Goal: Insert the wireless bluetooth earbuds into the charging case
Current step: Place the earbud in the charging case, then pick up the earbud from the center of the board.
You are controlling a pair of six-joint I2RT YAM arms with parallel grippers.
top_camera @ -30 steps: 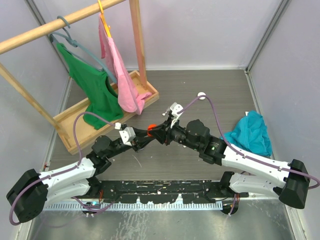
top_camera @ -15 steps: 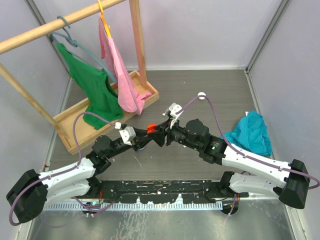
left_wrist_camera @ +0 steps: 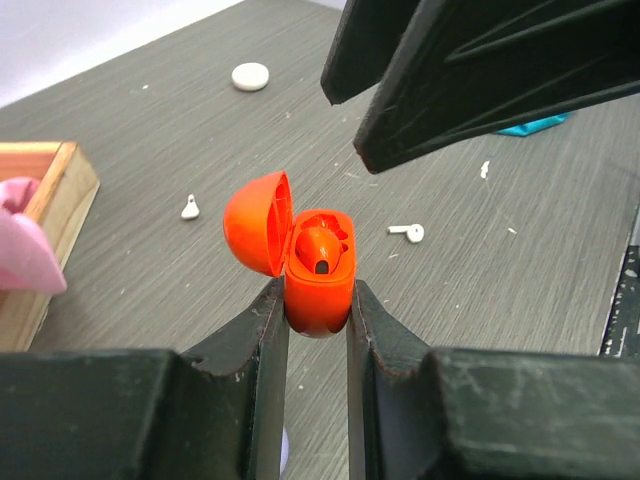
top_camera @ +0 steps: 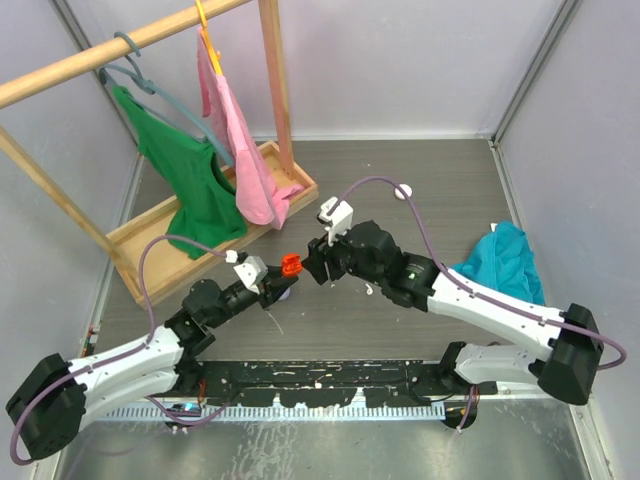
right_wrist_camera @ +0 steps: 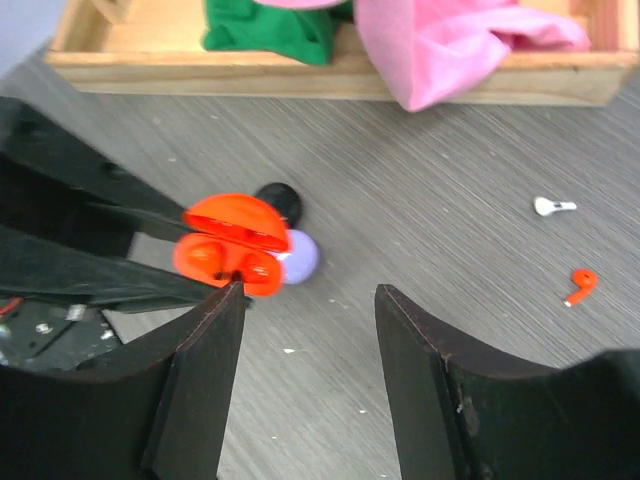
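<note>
Partly done, I would say: the left gripper (left_wrist_camera: 315,292) is clamped on the orange charging case (left_wrist_camera: 322,302) and holds it above the worktop (left_wrist_camera: 130,150) with the lid swung open, and one red earbud (left_wrist_camera: 318,248) sits stem-down in the near well. The second well looks vacant, though the lid and the seated bud hide part of it, so I cannot be sure. The right gripper (right_wrist_camera: 310,295) hovers just above and beside the case, jaws apart with nothing between them. A matching loose red earbud (right_wrist_camera: 578,285) lies on the worktop well to one side, with a white earbud (right_wrist_camera: 553,207) near it; the left wrist view shows a further white bud (left_wrist_camera: 190,208) lying apart. Judging by this, fetching the loose red bud and seating it is the obvious remaining job for this case, and the white buds have no open case near them yet; a white round case (left_wrist_camera: 250,76) sits far off.
</note>
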